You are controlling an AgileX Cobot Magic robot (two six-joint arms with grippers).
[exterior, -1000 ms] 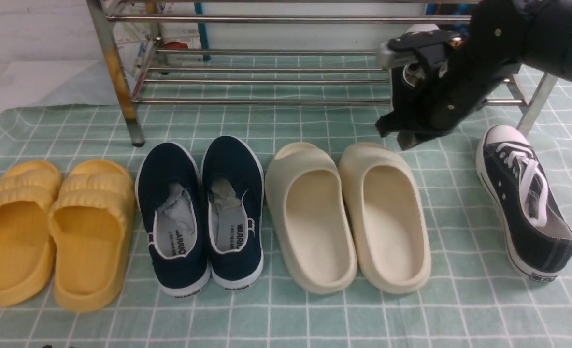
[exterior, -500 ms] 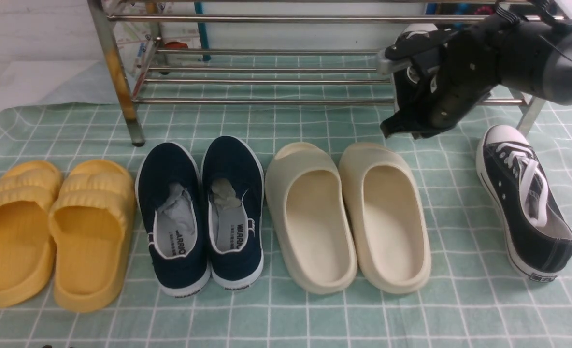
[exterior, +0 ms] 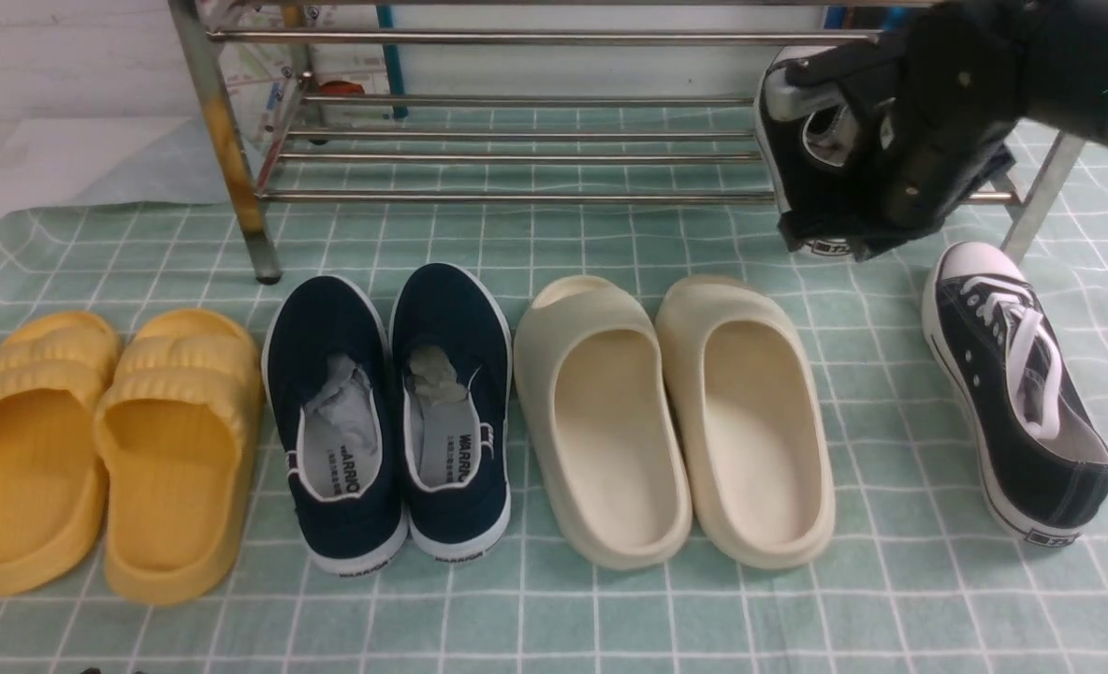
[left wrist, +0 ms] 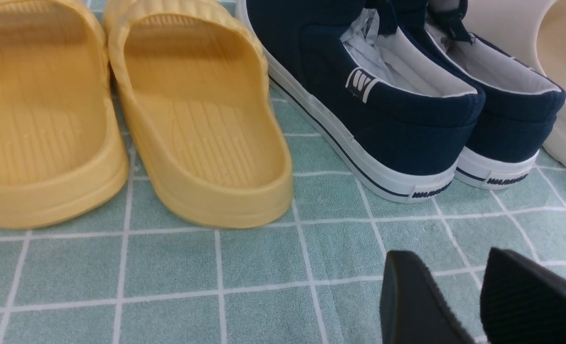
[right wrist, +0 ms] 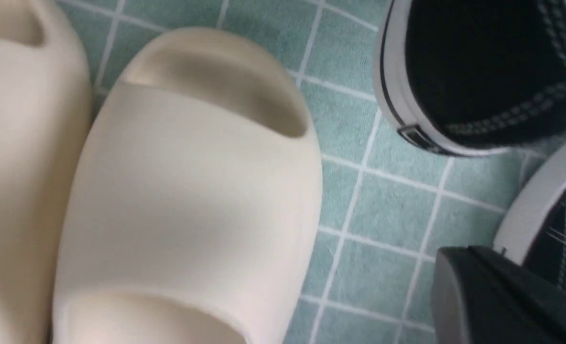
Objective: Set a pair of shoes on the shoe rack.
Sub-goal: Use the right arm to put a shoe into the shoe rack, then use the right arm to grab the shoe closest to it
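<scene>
Since the earlier frames, the right hand (exterior: 830, 117) has moved rightward, toward the right end of the shoe rack (exterior: 517, 197). A green checked cloth (exterior: 610, 618) carries everything. The rack stands along the cloth's far edge, its left front leg rust-stained. Along the cloth's near edge, from the left corner towards the right, stand the yellow slides (exterior: 170, 440), the navy slip-ons (exterior: 451, 318) and the cream slides (exterior: 601, 421), each pair side by side, toes towards the rack. The second sneaker (exterior: 1022, 402) lies near the cloth's right edge, its toe close to the rack's right leg. The right hand is shut and empty, off the other sneaker, which rests on the lower bars, heel towards the front, clear of the cloth. The left hand (left wrist: 474, 306), fingers parted and empty, hovers above the near edge.
</scene>
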